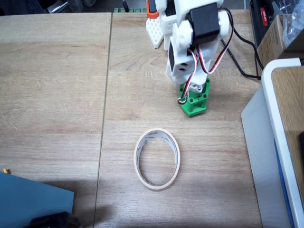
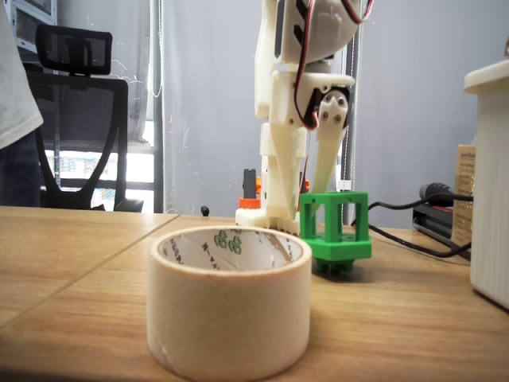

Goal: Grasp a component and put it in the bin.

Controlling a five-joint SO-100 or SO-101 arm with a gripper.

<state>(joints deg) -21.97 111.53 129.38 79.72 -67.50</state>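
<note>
Presently the white arm stands over the green component (image 1: 195, 103), which sits near the far right of the wooden bench (image 1: 57, 85) in a fixed view. In a fixed view taken low across the bench, the claw (image 2: 312, 208) reaches down at the component (image 2: 335, 226): one white finger (image 2: 280, 187) stands to its left and the other descends behind its upper frame. Whether the fingers are pressing the block or merely beside it cannot be told. The component appears to rest on the bench surface. The bin (image 1: 157, 158), a beige tape ring, lies flat nearer the camera, well apart from the component and unoccupied. A white-rimmed container (image 1: 278, 118) stands at the right edge.
</note>
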